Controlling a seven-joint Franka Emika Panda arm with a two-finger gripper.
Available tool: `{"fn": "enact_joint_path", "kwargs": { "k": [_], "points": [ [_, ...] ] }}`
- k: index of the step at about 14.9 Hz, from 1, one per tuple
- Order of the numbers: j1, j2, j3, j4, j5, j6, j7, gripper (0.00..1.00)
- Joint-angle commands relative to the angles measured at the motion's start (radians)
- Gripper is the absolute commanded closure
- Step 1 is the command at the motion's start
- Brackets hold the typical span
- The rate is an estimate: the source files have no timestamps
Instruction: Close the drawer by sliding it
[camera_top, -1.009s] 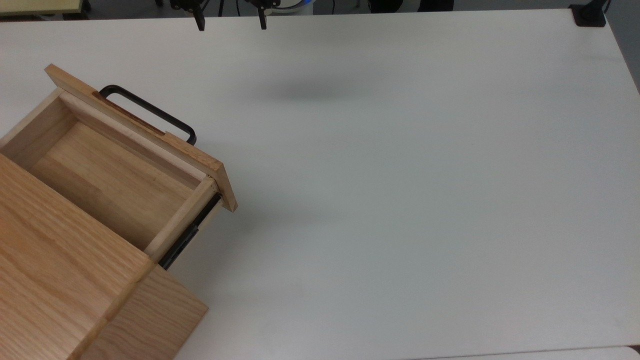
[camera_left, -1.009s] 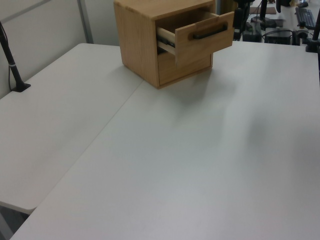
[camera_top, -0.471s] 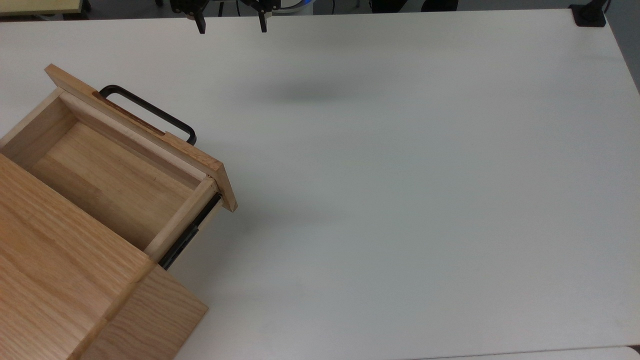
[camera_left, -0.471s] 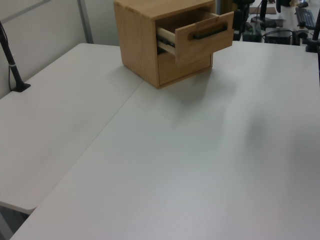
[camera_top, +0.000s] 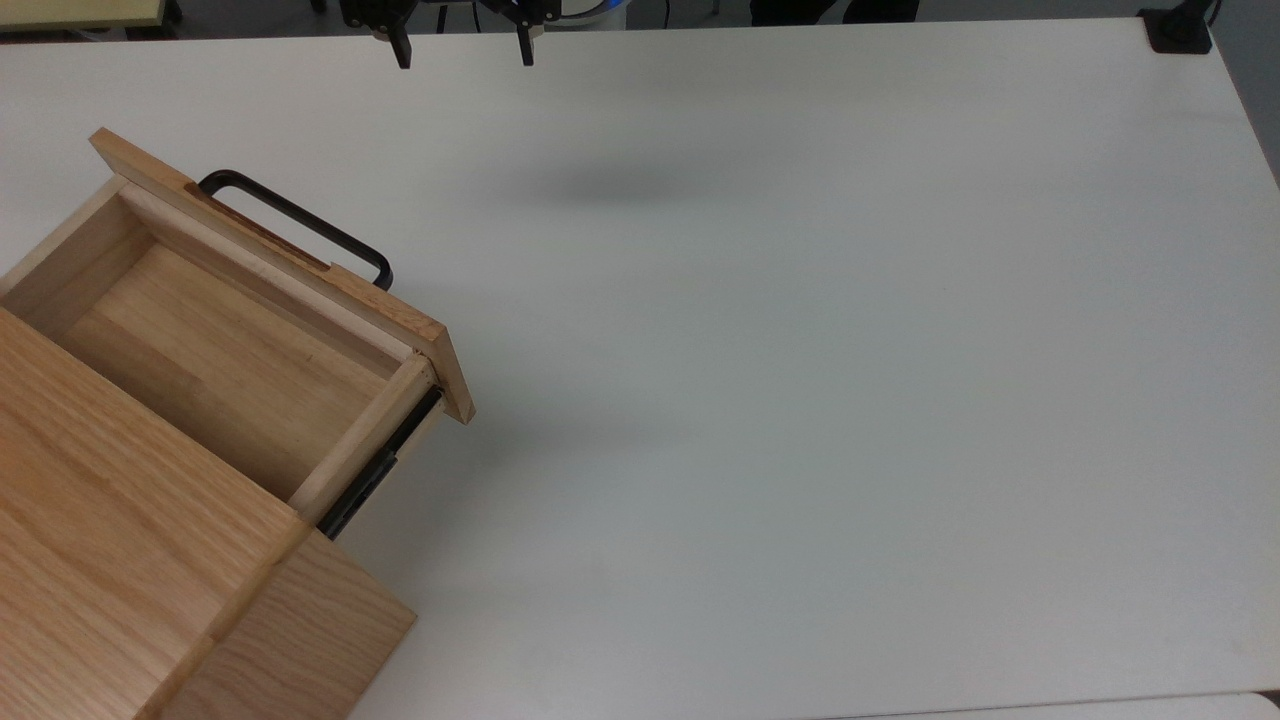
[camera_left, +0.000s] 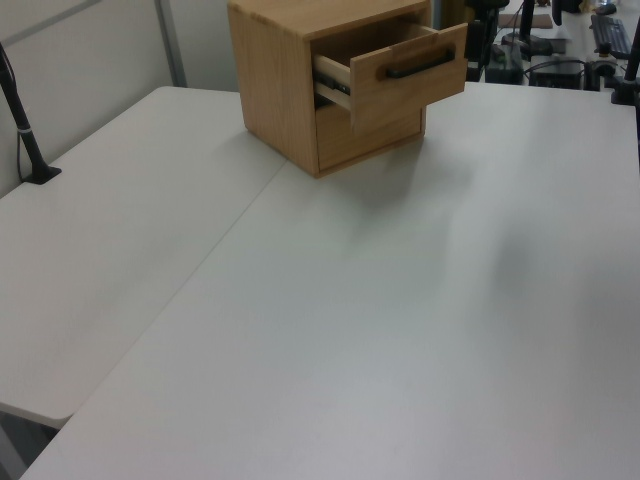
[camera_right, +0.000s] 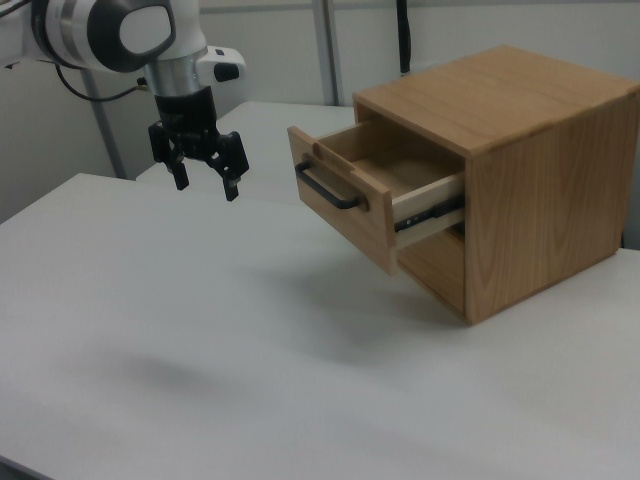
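A: Where is the light wooden drawer with the flat front panel (camera_right: 345, 205) now?

B: It stands pulled well out of the larger oak-grain cabinet body (camera_right: 520, 170), which sits on the white surface (camera_top: 800, 400). The box of the drawer is open to above, and the black side rail (camera_top: 375, 470) shows between the front panel and the cabinet. The black U-shaped metal bar handle (camera_right: 325, 188) sticks out from the front panel.

A: And the black two-finger pincer (camera_right: 203, 178)?

B: It hangs in the air above the surface, with its two fingers spread apart and nothing between them. It is well apart from the drawer. In the right view, the drawer lies to the right view's right of the pincer, and the front panel faces toward it. In the top view, the pincer (camera_top: 462, 50) is at the upper edge and the drawer (camera_top: 270, 260) is lower and to the top view's left.

A: Which way must the push go?

B: I judge that the drawer slides along its rails, so the push must go square to the front panel, into the cabinet. The panel's long axis runs crosswise to this direction.

A: What differs from one second ago?

B: Almost nothing. The drawer is pulled out by the same amount, and the pincer has shifted only very slightly at the top view's upper edge.
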Motion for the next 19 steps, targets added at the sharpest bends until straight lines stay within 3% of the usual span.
{"fn": "enact_joint_path", "kwargs": {
  "k": [1, 3, 7, 11, 12, 13, 14, 17, 19],
  "points": [
    [0.002, -0.018, -0.015, -0.012, -0.006, 0.009, 0.020, 0.00],
    [0.001, -0.016, -0.013, -0.013, -0.056, 0.001, 0.043, 0.00],
    [0.001, -0.010, -0.013, -0.006, -0.093, 0.001, 0.054, 0.00],
    [0.001, 0.013, -0.013, -0.004, -0.095, -0.020, -0.015, 0.00],
    [0.002, 0.022, -0.013, -0.004, -0.098, -0.020, -0.013, 0.04],
    [0.001, 0.028, -0.013, -0.004, -0.089, -0.016, -0.003, 0.16],
    [-0.002, 0.045, -0.013, 0.004, -0.086, -0.008, 0.011, 0.23],
    [-0.022, 0.077, -0.013, 0.028, -0.003, 0.087, 0.149, 0.80],
    [-0.022, 0.091, -0.013, 0.025, 0.006, 0.228, 0.363, 0.95]
  ]
}}
